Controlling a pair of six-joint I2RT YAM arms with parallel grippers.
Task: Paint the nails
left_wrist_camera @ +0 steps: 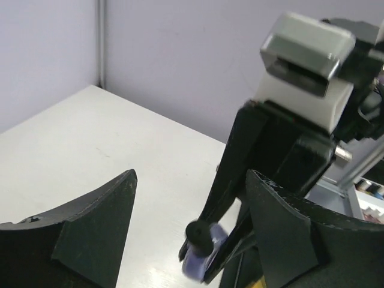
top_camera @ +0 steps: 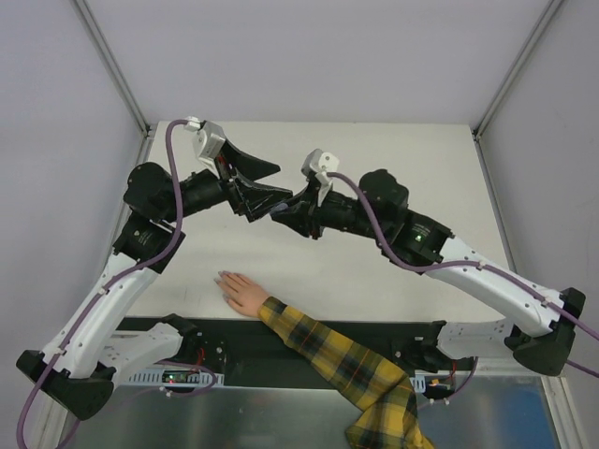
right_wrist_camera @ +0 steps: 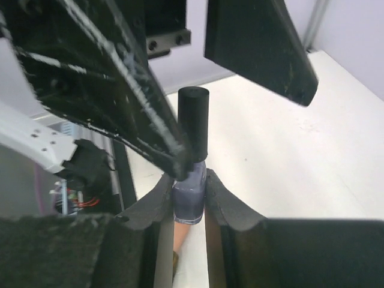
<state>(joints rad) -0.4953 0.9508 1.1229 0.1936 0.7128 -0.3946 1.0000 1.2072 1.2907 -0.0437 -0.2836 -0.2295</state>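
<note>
The peach mannequin hand (top_camera: 241, 291) lies palm down near the table's front edge, with a yellow-and-black plaid sleeve (top_camera: 346, 360). Its tiny pale nails (top_camera: 223, 278) point left. My right gripper (top_camera: 278, 215) is shut on a small purple polish bottle (right_wrist_camera: 189, 201) and holds it above the table. The bottle's black cap (right_wrist_camera: 193, 123) sticks out towards my left gripper (top_camera: 283, 183). That gripper is open, its jaws either side of the cap; one finger (right_wrist_camera: 120, 90) is close against it. The bottle also shows in the left wrist view (left_wrist_camera: 201, 258). A bit of the hand (right_wrist_camera: 183, 231) shows beneath the bottle.
The white table (top_camera: 412, 159) is fenced by metal frame posts (top_camera: 110, 61) at the back corners. A black rail (top_camera: 309, 339) with the arm bases runs along the near edge.
</note>
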